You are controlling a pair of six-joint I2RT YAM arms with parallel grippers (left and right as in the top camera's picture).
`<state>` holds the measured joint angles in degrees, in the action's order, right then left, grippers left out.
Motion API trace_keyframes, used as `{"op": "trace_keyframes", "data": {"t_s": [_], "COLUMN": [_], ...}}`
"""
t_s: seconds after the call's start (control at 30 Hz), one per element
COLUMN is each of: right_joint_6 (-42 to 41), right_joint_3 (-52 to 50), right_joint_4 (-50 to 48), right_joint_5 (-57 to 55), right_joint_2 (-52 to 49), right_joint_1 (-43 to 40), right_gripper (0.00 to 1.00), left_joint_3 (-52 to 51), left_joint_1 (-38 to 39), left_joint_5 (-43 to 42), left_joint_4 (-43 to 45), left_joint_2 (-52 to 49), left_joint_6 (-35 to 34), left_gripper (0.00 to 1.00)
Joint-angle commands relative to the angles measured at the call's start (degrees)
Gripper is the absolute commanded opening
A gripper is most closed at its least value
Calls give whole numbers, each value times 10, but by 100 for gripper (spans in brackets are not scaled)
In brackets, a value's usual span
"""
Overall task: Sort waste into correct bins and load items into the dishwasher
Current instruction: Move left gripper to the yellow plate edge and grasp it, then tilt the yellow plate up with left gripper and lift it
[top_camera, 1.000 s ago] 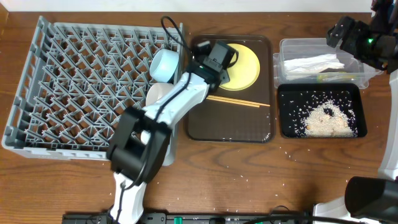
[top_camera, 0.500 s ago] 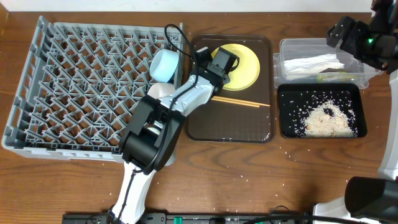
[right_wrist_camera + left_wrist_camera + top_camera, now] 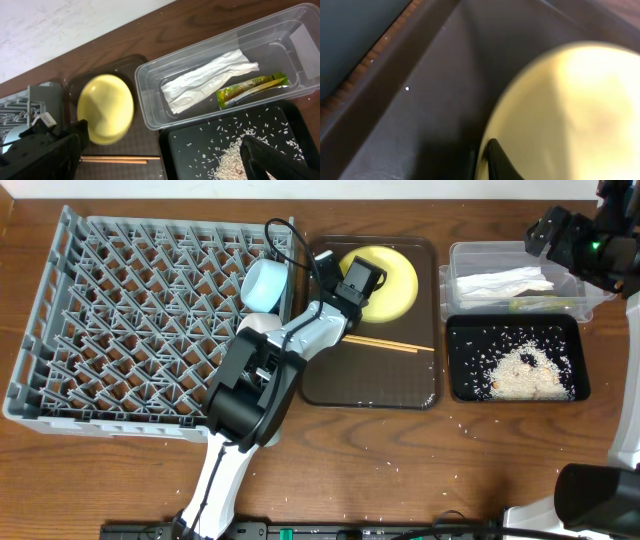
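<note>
The brown wooden table [image 3: 120,470] carries everything. The large square grey plastic dish rack [image 3: 130,310] fills its left part. The dark brown flat serving tray [image 3: 370,380] lies just right of the rack. At the table's far right corner sits the clear plastic rectangular tub [image 3: 462,255], and the shallow black rectangular tray [image 3: 460,360] is just beside its near wall.

My left pincer [image 3: 484,159] is clenched on the left rim of the round yellow plate [image 3: 395,280], which lies in the far half of the serving tray. In my left wrist view one dark finger [image 3: 496,159] lies over the rim. My right pincer [image 3: 170,159] hangs released above the tub and the black tray, its fingers spread wide and grasping nothing.

A light blue bowl [image 3: 264,284] sits at the rack's far right edge. A white bowl [image 3: 252,328] is just nearer along that edge, partly hidden by my left arm.

The white crumpled paper napkin [image 3: 202,80] lies in the tub. The yellow-green plastic wrapper is against the tub's near wall.

A pair of thin wooden chopsticks [image 3: 385,343] lies across the serving tray, nearer than the plate. Whitish rice grains [image 3: 522,372] are heaped in the black tray.
</note>
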<state>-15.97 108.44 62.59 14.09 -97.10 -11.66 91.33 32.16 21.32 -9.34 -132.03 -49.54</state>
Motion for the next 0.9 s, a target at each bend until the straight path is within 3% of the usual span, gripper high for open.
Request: {"op": "trace_keyframes", "data": {"t_s": [0.0,0.13,0.27,0.6,0.87], "right_joint_6": [-3,-3,-3,-3,-3], "right_joint_3": [2,2,2,2,2], "right_joint_4": [1,1,1,1,1], "right_joint_5": [-2,-2,-2,-2,-2], "right_joint_2": [0,0,0,0,0], "right_joint_1": [1,1,1,1,1], "right_gripper": [99,99,99,99,99], "left_joint_3": [-14,-14,-14,-14,-15], "left_joint_1": [-5,-5,-5,-35,-82], "left_joint_5": [22,13,-62,-330,-397], "left_joint_4": [-19,-22,-41,-88,-125], "left_joint_2": [-40,-24,17,78,78], "left_joint_6": [8,54,102,108,112], "left_gripper": [8,8,8,7,7]}}
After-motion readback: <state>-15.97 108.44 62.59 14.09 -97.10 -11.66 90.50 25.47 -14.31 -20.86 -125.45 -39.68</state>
